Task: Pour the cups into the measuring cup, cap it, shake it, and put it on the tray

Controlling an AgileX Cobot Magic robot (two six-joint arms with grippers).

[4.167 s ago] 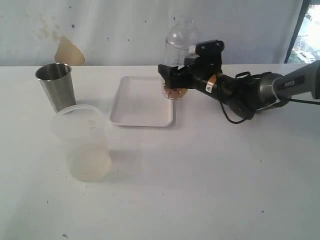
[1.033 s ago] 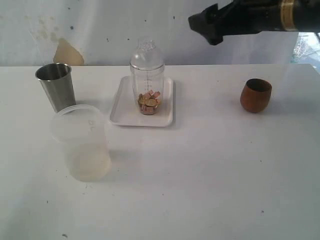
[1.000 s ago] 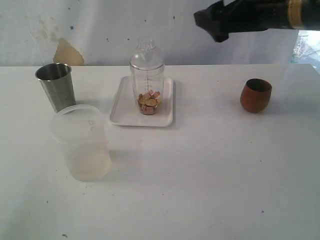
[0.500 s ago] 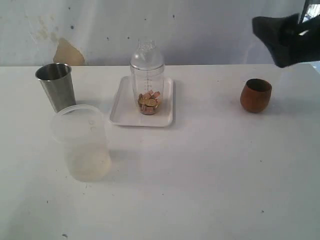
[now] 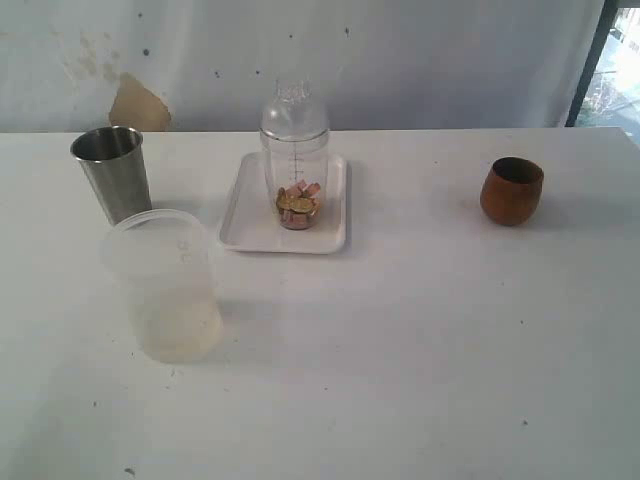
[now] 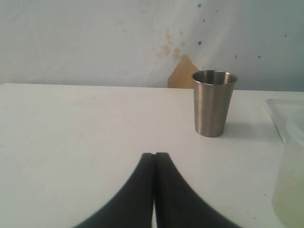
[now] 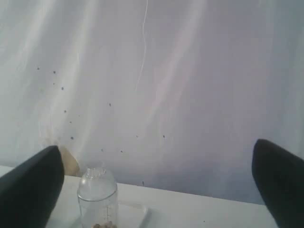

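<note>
Since neither arm shows in the exterior view, only the wrist cameras tell how each tool stands. The left tool sits low over the white surface, its jaws pressed together with nothing between them. Closest to it, off its line of reach, is the edge of a wide frosted translucent plastic tub. Farther ahead stands the tapered shiny steel tumbler, upright.

The right tool is held high, spread wide and empty. Ahead of it and below stands the tall clear plastic measuring cup with its printed black scale, long axis upright. The small clear plastic dome cap is seated on top, and brown and pink pieces lie in the base. It rests inside the flat white rectangular tray. The small rounded brown wooden cup stands upright on the right arm's side, well apart from the tray.

Pouring, capping and setting down look done; shaking cannot be checked. Any further grasp would suit the right tool, which faces the measuring cup and would come down and forward to its upright side. Which arm is truly nearer cannot be told.
</note>
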